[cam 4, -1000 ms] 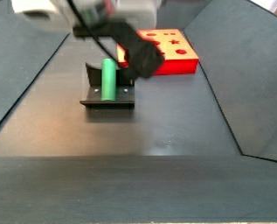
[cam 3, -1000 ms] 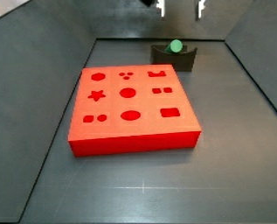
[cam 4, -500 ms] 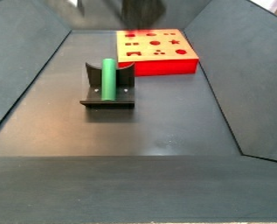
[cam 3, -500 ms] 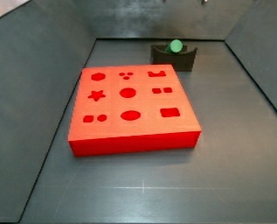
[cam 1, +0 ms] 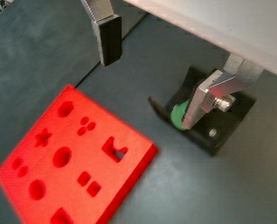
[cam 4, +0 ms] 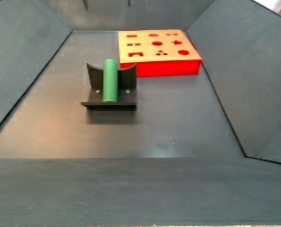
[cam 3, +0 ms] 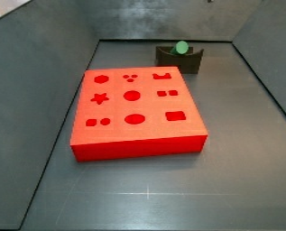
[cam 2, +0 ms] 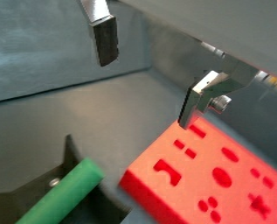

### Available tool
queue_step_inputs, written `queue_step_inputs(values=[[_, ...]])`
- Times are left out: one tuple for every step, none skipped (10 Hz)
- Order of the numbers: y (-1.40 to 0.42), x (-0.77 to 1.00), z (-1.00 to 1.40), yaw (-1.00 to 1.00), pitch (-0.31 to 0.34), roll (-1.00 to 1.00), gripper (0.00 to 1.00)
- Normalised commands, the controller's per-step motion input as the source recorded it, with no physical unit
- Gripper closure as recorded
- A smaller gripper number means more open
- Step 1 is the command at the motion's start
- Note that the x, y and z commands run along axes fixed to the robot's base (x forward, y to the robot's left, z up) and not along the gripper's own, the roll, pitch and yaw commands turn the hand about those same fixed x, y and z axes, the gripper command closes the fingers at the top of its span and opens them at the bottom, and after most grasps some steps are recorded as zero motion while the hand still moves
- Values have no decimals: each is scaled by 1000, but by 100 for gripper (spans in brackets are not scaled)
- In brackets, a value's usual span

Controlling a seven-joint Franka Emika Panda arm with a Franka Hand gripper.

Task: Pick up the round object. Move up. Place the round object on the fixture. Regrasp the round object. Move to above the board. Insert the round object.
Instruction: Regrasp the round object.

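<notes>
Round object (cam 4: 109,79) resting in fixture (cam 4: 109,99) notch, claw (cam 1: 158,70) spread empty high above: descend centred, straddle mid-length, pinch squarely before lifting.

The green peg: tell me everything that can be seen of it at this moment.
The round object is a small plain green cylinder with flat ends, smooth and matte, seemingly plastic. It lies lengthwise in the curved notch of the fixture, overhanging it, and touches nothing else. In a side view only its end shows above the dark block. The gripper hangs open above, its fingers clear of the peg. The board lies apart from it.
</notes>
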Motion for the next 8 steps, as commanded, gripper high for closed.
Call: queue_step_inputs(values=[[-25,-16,4,23,38,1000,0],[-27,-20,2,24,35,1000,0],[-21,-20,8,25,29,1000,0],[-21,-14,5,26,25,1000,0],[-21,-14,2,27,24,1000,0],[-18,-12,7,29,26,1000,0],[-19,-10,9,30,28,1000,0],[-20,2,11,33,34,1000,0]])
